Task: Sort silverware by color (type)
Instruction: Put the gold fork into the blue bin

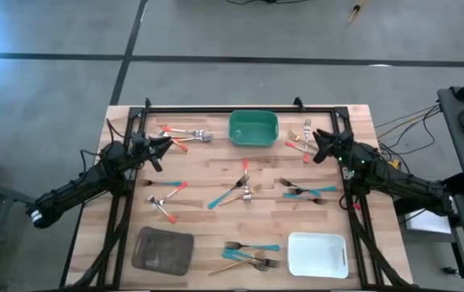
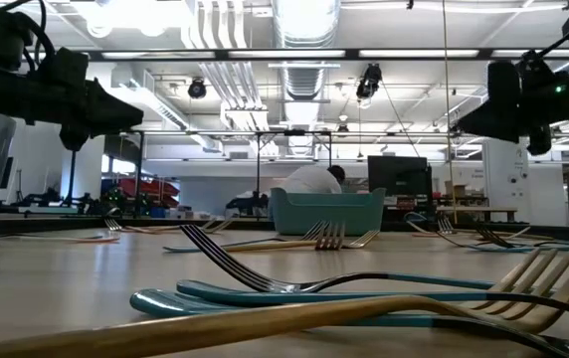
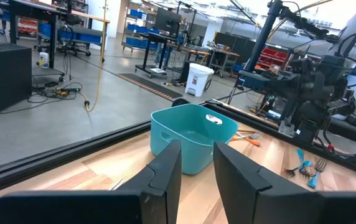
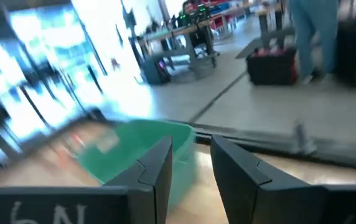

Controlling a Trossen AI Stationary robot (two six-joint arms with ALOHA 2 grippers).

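Both hands, left hand (image 1: 165, 144) and right hand (image 1: 315, 147), flank the green tray (image 1: 253, 128), fingers parted and empty, poised to pick silverware (image 1: 234, 193)

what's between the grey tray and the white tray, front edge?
High view: between the grey tray and the white tray lie teal-handled forks and gold forks, clustered nearer the white tray.

Bin (image 1: 253, 128) at far-centre of counter (image 1: 208, 166), landmark. Left gripper (image 1: 165, 142) left of bin, above counter; right gripper (image 1: 316, 148) right of bin. Silverware (image 1: 236, 191) scattered: cluster left of bin, cluster right of bin, more in front of bin at mid-counter. Two flat trays at near edge: one (image 1: 162, 250) front-left of bin, one (image 1: 317, 254) front-right; forks (image 1: 251, 253) between them.
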